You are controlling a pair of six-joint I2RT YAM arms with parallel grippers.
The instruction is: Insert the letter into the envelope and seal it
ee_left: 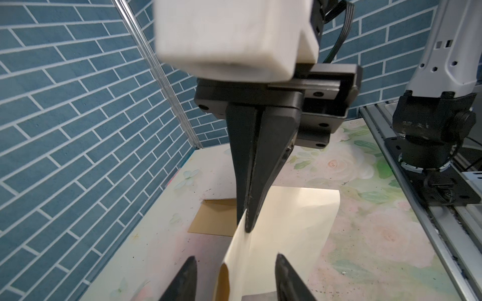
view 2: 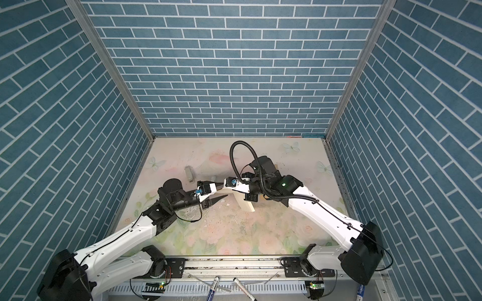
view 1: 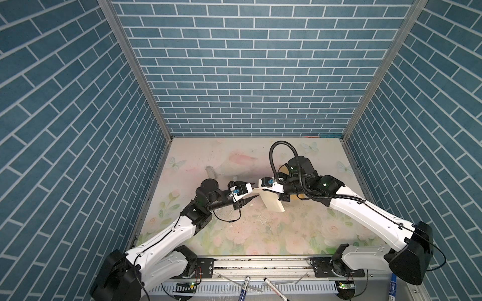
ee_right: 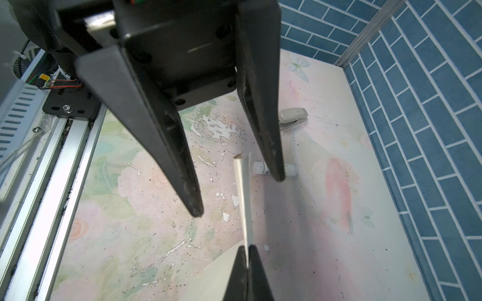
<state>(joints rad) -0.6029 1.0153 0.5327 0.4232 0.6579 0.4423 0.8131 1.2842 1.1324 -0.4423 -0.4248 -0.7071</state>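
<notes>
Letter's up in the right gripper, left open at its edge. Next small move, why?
Probably close the left gripper on the free edge of the letter: its open jaws straddle that edge, while only the shut right gripper holds the sheet in the air. A second grip should steady it before going to the envelope.

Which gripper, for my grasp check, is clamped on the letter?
The right gripper: shut on the letter, while the left gripper stands open astride its edge.

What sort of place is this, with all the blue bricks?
Most likely a robot test booth, not a real room: brick-print wall panels set in aluminium framing, a floral-print tabletop, and two robot arms mounted on a rail at its front edge.
</notes>
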